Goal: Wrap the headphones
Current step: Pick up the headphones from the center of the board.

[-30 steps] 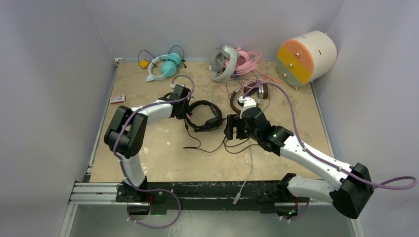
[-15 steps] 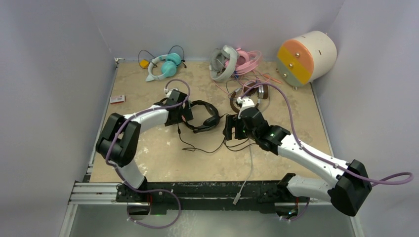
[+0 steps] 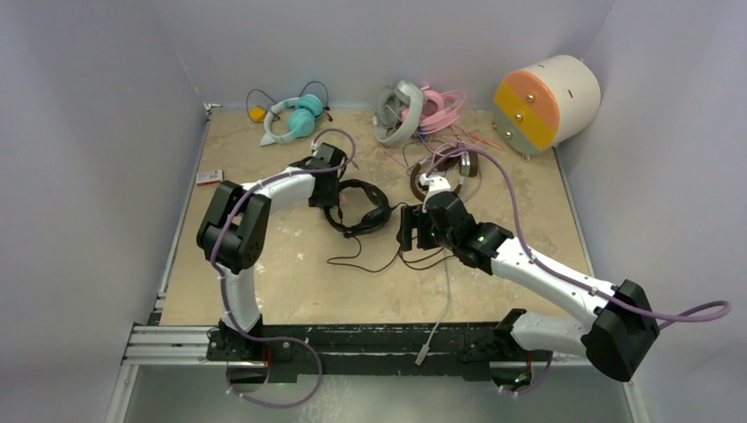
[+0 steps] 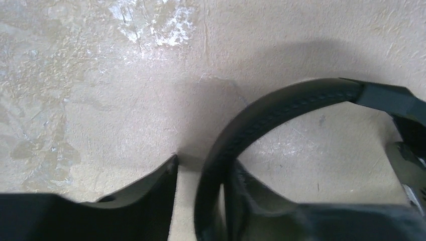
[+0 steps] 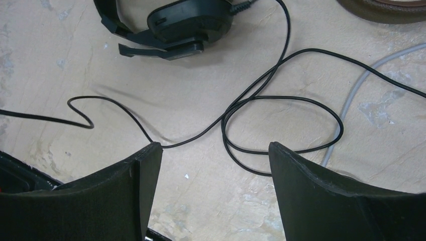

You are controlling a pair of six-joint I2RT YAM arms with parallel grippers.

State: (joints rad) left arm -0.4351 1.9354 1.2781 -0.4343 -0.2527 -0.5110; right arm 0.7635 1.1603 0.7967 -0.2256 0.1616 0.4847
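Observation:
The black headphones (image 3: 361,207) lie mid-table, their thin black cable (image 3: 379,260) trailing toward the front. My left gripper (image 3: 333,189) is down at the left end of the headband (image 4: 281,108). The band runs between its fingers (image 4: 150,191) with a gap on the left side, so the gripper (image 4: 206,163) is open and not clamped. My right gripper (image 3: 410,227) hovers right of the ear cup (image 5: 188,17). It stands open (image 5: 213,146) over bare table, with cable loops (image 5: 281,100) just beyond its fingertips.
Teal-and-white headphones (image 3: 295,117) lie at the back left, and grey-white (image 3: 396,115) and pink (image 3: 440,106) pairs at the back middle. A brown pair (image 3: 445,167) sits behind my right gripper. The cream cylinder (image 3: 546,101) stands back right. A grey cable (image 3: 438,317) runs to the front edge.
My left arm swung out and came back to the headband's left end. Its fingers let go, spread, and now stand narrower round the band. The right gripper crept slightly left.

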